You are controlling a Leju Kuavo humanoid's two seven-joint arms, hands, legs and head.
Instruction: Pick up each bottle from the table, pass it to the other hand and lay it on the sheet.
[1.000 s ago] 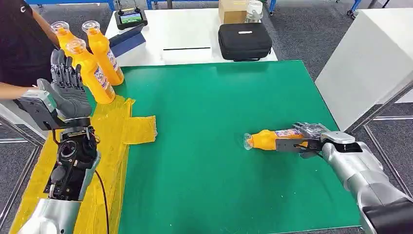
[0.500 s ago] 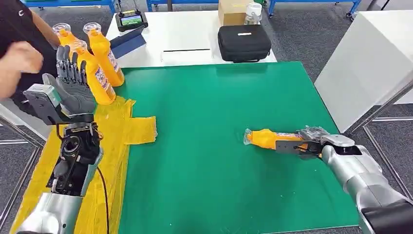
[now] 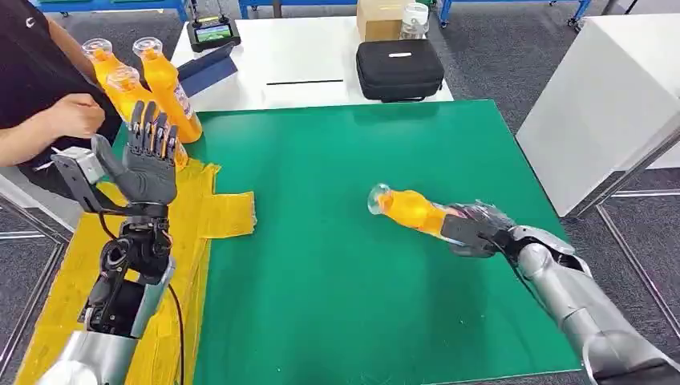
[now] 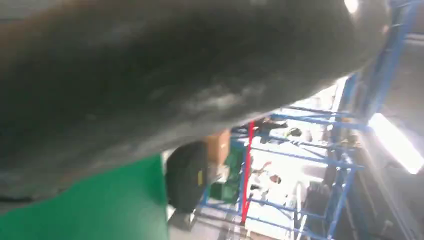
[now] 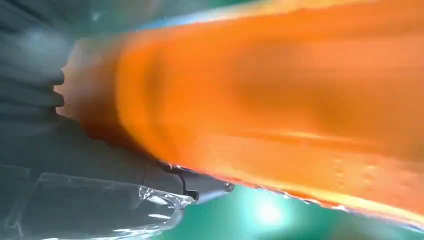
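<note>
Broadly, the green bench (image 3: pixel 321 241) carries a yellow sheet (image 3: pixel 192 216) along its left side, with three orange bottles (image 3: pixel 164 80) standing at the sheet's far end. Over the sheet the left hand (image 3: pixel 148 160) is raised, fingers apart, holding nothing. Rightward, the right hand (image 3: pixel 473 228) grips an orange bottle (image 3: pixel 409 210), tilted, cap toward the left.
</note>
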